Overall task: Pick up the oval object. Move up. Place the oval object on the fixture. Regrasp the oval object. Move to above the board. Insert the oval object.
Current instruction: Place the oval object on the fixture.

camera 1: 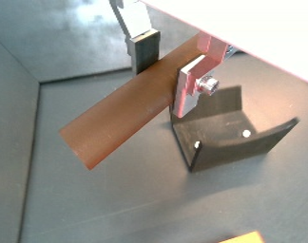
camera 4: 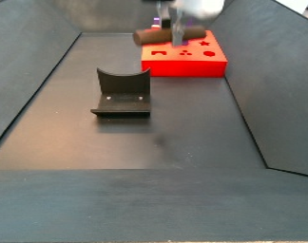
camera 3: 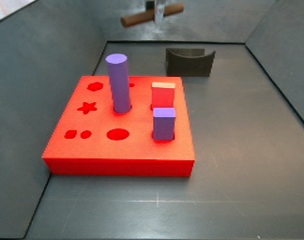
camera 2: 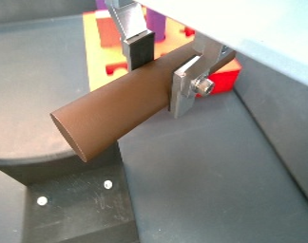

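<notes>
Two steps done by the look: gripper (camera 1: pixel 167 65) clamped across oval object (camera 1: pixel 125 119), lifted, top centre in a side view. Left: fixture (camera 3: pixel 190 61) placement, regrasp, board (camera 3: pixel 117 155) insertion.

So the floor (camera 3: pixel 230 187) is a dark grey matte surface with sloped dark walls boxing it in. Two things sit right on it: the board (camera 3: pixel 117 161), a big red-orange slab with shaped holes and purple pegs standing in it, and the fixture (camera 4: pixel 123 93), a small dark bracket with a curved notch on top. They're well apart. The gripper (camera 4: pixel 180 36) hangs up in the air, off the floor.
</notes>
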